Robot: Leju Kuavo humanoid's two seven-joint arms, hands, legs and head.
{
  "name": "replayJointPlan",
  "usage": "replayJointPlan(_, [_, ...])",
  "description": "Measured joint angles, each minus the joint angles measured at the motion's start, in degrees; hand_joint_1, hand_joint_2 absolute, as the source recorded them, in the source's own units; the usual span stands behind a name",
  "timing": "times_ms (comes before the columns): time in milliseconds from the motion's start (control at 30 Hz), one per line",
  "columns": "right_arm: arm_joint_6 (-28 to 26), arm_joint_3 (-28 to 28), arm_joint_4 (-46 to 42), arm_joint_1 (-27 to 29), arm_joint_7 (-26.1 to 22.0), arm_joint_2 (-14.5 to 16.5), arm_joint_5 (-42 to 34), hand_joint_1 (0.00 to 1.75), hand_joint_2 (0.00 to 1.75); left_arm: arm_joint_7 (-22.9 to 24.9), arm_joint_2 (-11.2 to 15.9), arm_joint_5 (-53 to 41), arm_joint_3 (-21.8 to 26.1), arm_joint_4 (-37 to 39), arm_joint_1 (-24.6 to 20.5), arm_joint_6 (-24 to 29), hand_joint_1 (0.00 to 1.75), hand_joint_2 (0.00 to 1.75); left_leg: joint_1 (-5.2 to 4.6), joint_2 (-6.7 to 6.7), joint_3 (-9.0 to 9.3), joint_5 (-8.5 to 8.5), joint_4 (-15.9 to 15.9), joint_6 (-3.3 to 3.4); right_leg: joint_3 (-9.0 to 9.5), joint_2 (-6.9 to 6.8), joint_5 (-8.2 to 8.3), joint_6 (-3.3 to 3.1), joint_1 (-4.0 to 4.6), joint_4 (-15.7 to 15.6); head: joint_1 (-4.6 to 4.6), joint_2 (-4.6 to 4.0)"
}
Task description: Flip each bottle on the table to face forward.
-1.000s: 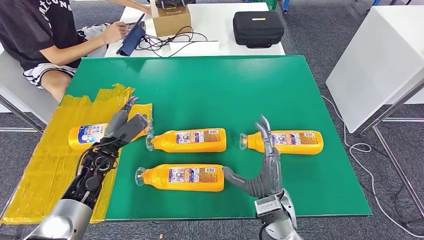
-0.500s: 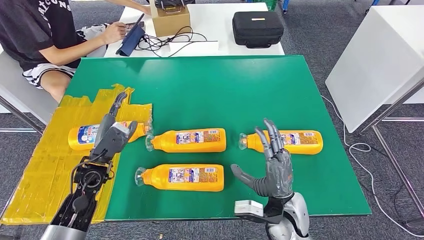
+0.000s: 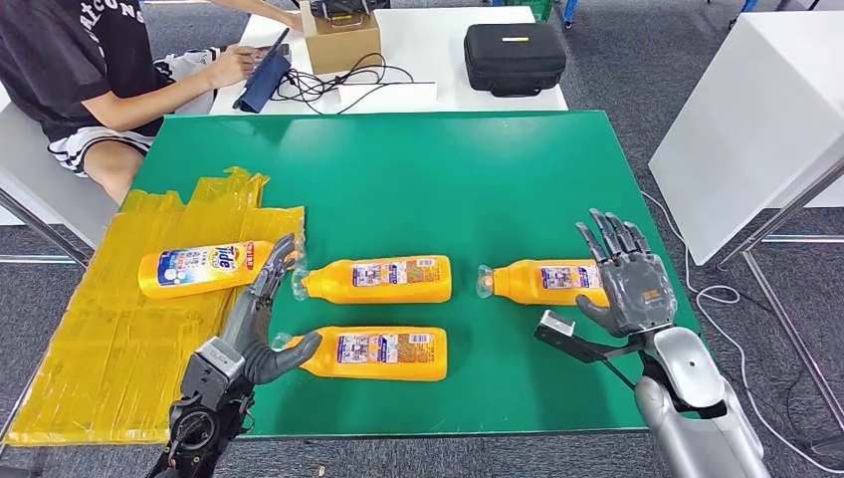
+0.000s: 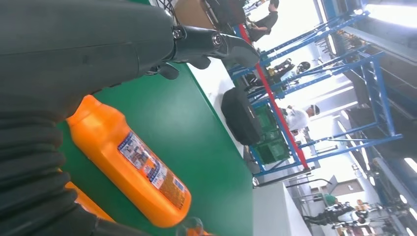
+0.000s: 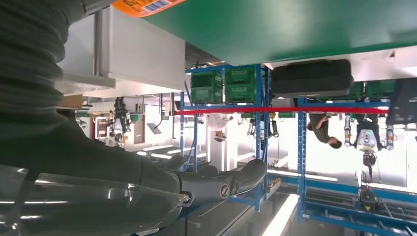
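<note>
Four orange bottles lie on their sides on the green worktop [image 3: 458, 169]. One [image 3: 204, 268] rests on yellow sheeting [image 3: 109, 329], front label up. Two more, the middle bottle [image 3: 378, 279] and the near bottle [image 3: 373, 353], show back labels. Left hand [image 3: 254, 329] hangs empty, fingers spread, thumb above the near bottle's neck. Right hand [image 3: 627, 284] is raised, fingers splayed, grasping nothing, in front of the right bottle [image 3: 542, 280].
</note>
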Motion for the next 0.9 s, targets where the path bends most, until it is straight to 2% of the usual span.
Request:
replayJointPlan(367, [0.7, -0.2, 1.7, -0.5, 0.4, -1.4, 0.1, 0.0, 1.75, -0.2, -0.4, 0.3, -0.4, -1.2, 0.6, -0.4, 0.0, 1.75, 0.13, 0.01, -0.01, -0.01, 0.0, -0.01, 0.0, 0.0, -0.01, -0.01, 0.12, 0.0, 0.01, 0.0])
replayJointPlan(600, [8.3, -1.9, 4.8, -1.6, 2.8, -2.8, -2.6, 0.0, 1.75, -2.8, -1.5, 1.8, -0.4, -1.8, 0.8, -5.5, 0.0, 1.75, 0.1, -0.03, -0.02, -0.01, 0.0, 0.0, 0.01, -0.02, -0.01, -0.01, 0.09, 0.0, 0.02, 0.0])
replayJointPlan(800, [14.6, -2.8, 11.8, -5.6, 1.1, -2.3, -5.6, 0.0, 1.75, -3.8, -2.4, 1.2, -0.4, -1.4, 0.1, -5.9, 0.0, 1.75, 0.06, 0.01, -0.01, 0.0, 0.0, 0.0, 0.01, -0.01, 0.0, -0.01, 0.05, 0.0, 0.0, 0.0])
replayJointPlan(900, [15.2, -2.7, 12.9, -6.4, 0.8, -2.2, -6.1, 0.0, 1.75, -4.0, -2.4, 1.0, -0.4, -1.4, 0.1, -5.8, 0.0, 1.75, 0.06, 0.01, -0.01, 0.0, 0.0, 0.0, 0.01, -0.01, 0.0, -0.01, 0.05, 0.0, -0.01, 0.0])
